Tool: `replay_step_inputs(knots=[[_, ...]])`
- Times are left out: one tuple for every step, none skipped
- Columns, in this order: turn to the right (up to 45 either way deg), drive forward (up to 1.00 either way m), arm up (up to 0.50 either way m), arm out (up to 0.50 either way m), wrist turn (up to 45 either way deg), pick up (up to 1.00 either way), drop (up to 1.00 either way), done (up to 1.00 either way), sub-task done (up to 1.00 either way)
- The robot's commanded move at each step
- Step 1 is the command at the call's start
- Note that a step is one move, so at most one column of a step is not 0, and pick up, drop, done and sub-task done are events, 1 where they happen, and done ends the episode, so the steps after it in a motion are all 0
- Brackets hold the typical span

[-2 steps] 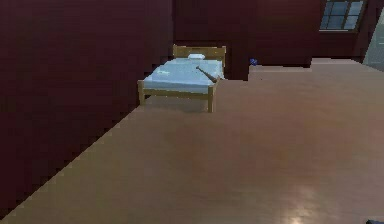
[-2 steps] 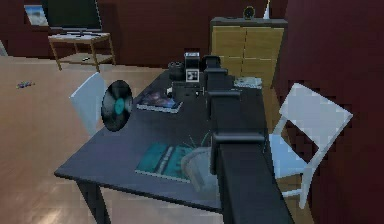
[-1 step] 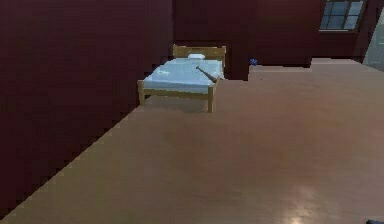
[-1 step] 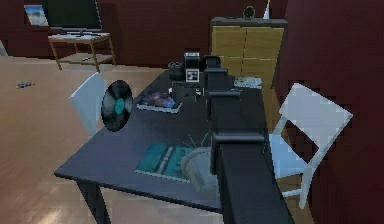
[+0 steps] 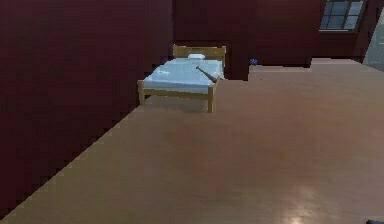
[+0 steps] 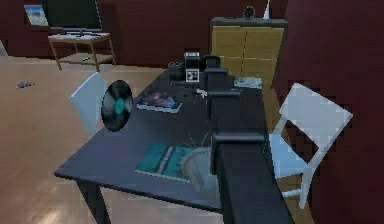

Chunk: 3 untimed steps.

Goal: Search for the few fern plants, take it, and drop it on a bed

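Light wooden bed (image 5: 178,94), pale blue bedding (image 5: 178,72), white pillow (image 5: 196,56)

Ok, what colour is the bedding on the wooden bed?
Pale blue bedding on the wooden bed, clearest in forward view.

You see a light wooden bed (image 5: 185,78) with pale blue sheets far left against dark maroon walls (image 5: 70,90), and a black record (image 6: 118,105) with teal centre on the dark grey table (image 6: 110,150).
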Motion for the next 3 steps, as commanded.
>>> replay_step_inputs(knots=[[0.0, 0.0, 0.0, 0.0, 0.0, 1.0, 0.0, 0.0, 0.0], [0.0, 0.0, 0.0, -0.18, 0.0, 0.0, 0.0, 0.0, 0.0], [0.0, 0.0, -0.26, 0.0, 0.0, 0.0, 0.0, 0.0, 0.0]])
